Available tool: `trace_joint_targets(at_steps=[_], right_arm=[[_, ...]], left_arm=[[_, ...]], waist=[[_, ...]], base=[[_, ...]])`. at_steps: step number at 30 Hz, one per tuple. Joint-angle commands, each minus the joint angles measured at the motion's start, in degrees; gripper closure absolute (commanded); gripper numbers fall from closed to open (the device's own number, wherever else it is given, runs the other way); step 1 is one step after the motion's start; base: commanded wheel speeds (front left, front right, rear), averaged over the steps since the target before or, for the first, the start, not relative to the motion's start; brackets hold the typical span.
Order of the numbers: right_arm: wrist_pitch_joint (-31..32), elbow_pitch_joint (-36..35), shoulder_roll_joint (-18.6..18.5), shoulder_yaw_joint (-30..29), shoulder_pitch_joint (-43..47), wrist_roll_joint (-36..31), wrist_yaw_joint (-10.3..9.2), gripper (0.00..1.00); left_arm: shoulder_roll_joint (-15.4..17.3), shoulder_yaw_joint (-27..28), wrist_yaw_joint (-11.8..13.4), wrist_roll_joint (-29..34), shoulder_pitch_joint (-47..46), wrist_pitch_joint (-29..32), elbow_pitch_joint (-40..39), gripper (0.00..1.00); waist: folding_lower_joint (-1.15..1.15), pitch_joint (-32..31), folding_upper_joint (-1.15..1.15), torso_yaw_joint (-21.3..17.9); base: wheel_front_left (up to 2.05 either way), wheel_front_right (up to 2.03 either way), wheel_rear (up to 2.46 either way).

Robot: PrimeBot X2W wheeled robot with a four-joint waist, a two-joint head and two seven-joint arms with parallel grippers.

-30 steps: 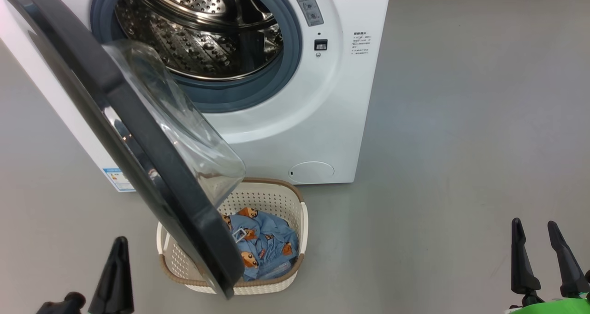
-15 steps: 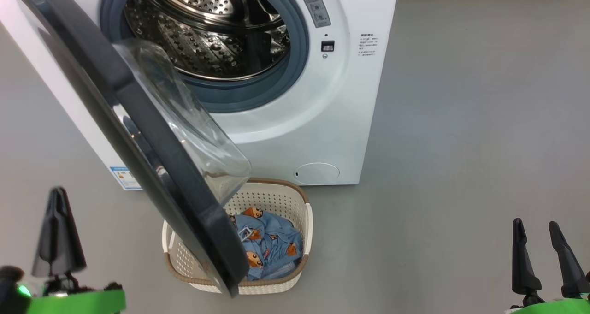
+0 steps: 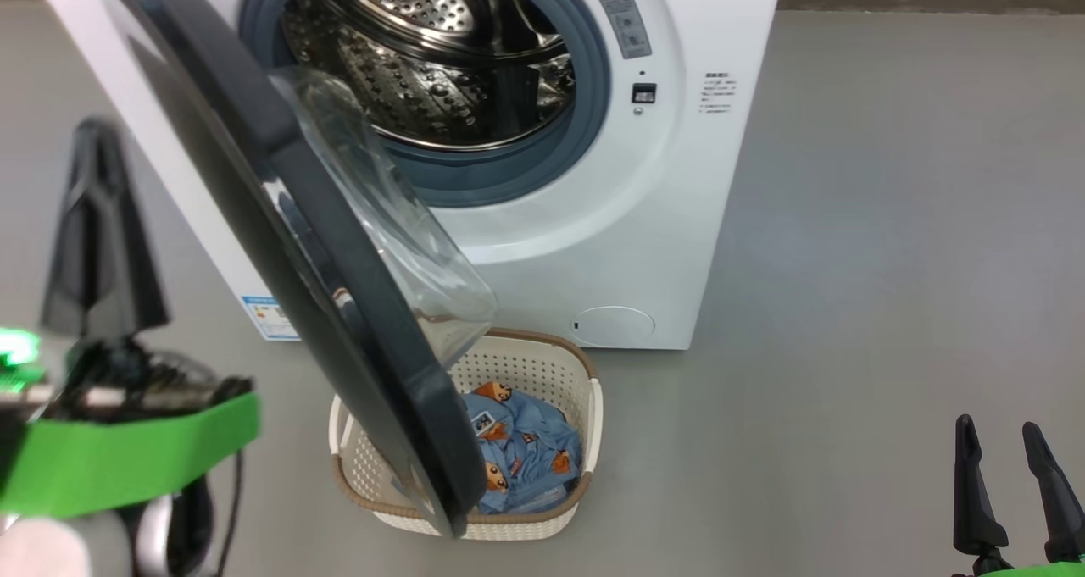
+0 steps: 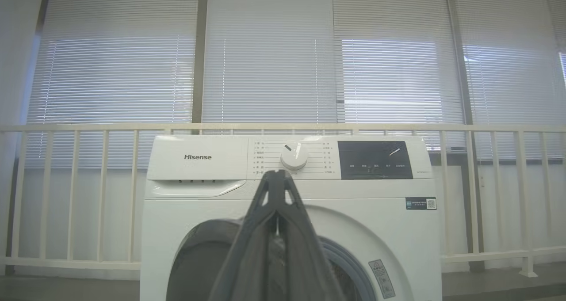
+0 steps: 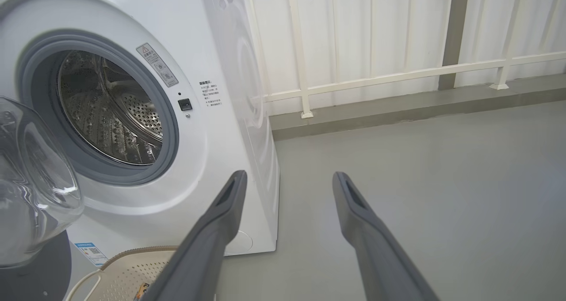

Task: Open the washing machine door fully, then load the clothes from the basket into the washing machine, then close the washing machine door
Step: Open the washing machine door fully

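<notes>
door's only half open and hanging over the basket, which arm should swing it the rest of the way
Left, probably. The left gripper, shut, is raised beside the washing machine door's black outer face. The right gripper, open, sits low and far off to the right.

Your head camera looks steeply down, close, on the washing machine (image 3: 593,246) front and basket (image 3: 525,367). Left wrist camera: level, square-on, control panel (image 4: 376,159) past the left gripper (image 4: 275,174) tips. Right wrist camera: low, oblique, machine front left of the right gripper (image 5: 288,177). All three share the warning sticker (image 3: 623,18) by the opening.
</notes>
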Motion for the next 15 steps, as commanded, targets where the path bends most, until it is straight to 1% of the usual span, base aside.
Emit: trace_joint_targets(at_steps=[1,4,7,9,13,15], right_arm=[[-0.27,-1.51,-0.76,1.35,-0.53,0.67,0.09,0.0],[-0.27,-1.65,-0.76,1.07,-0.36,0.77,0.09,0.0],[-0.27,-1.88,-0.76,0.71,-0.21,0.89,0.09,0.0],[-0.27,-1.88,-0.76,0.68,0.02,1.1,0.09,0.0],[-0.27,-1.56,-0.76,0.81,0.03,1.45,0.09,0.0],[-0.27,-1.46,-0.76,1.03,-0.06,1.52,0.09,0.0]], left_arm=[[1.01,-0.8,-0.3,-0.19,-4.63,2.35,-2.87,1.0],[0.6,-6.5,0.35,0.21,-8.75,6.53,-4.33,1.0],[0.26,-12.96,2.24,0.45,-10.78,9.5,-5.15,1.0],[0.13,-18.05,4.0,-0.28,-10.64,10.81,-5.18,1.0],[0.08,-28.87,8.8,-3.95,-8.39,12.04,-4.09,1.0],[0.07,-33.14,10.86,-5.68,-7.07,11.99,-3.02,1.0]], waist=[[0.0,-0.17,0.0,1.5],[0.0,-0.27,0.0,2.77],[0.0,-0.22,0.0,3.77],[0.0,-0.31,0.0,4.28],[0.0,-0.08,0.0,4.97],[0.0,0.05,0.0,5.24]], base=[[0.0,0.0,0.0],[0.0,0.0,0.0],[0.0,0.0,0.0],[0.0,0.0,0.0],[0.0,0.0,0.0],[0.0,0.0,0.0]])
